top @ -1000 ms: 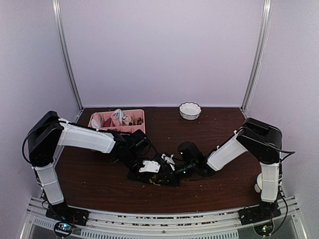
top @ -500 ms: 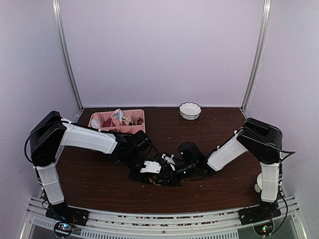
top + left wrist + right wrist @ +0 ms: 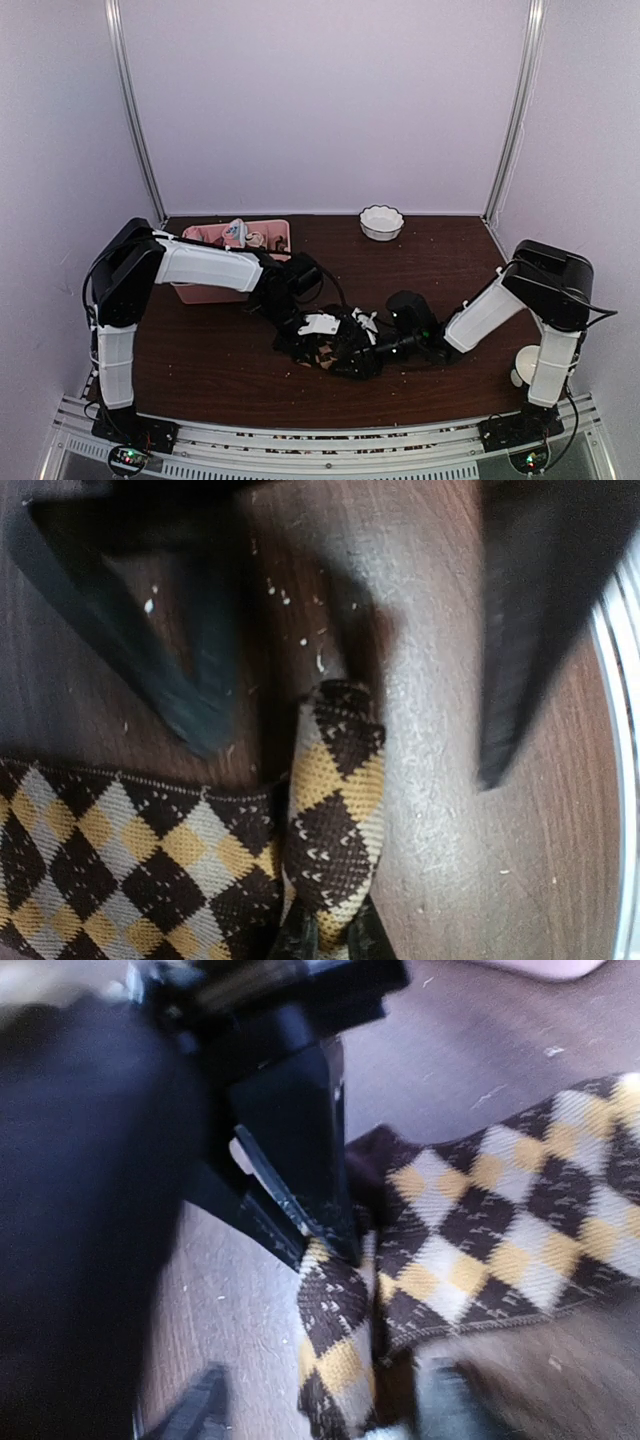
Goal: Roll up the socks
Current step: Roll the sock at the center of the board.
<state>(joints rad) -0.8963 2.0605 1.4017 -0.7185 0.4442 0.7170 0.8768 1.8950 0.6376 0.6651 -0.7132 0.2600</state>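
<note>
Left wrist: my left gripper [image 3: 330, 942] pinches a raised fold of the argyle sock [image 3: 120, 870]; my right gripper [image 3: 322, 1402] stands spread, straddling that fold.

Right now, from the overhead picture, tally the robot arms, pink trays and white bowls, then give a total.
Robot arms: 2, left arm and right arm
Pink tray: 1
White bowl: 1
Total: 4
</note>
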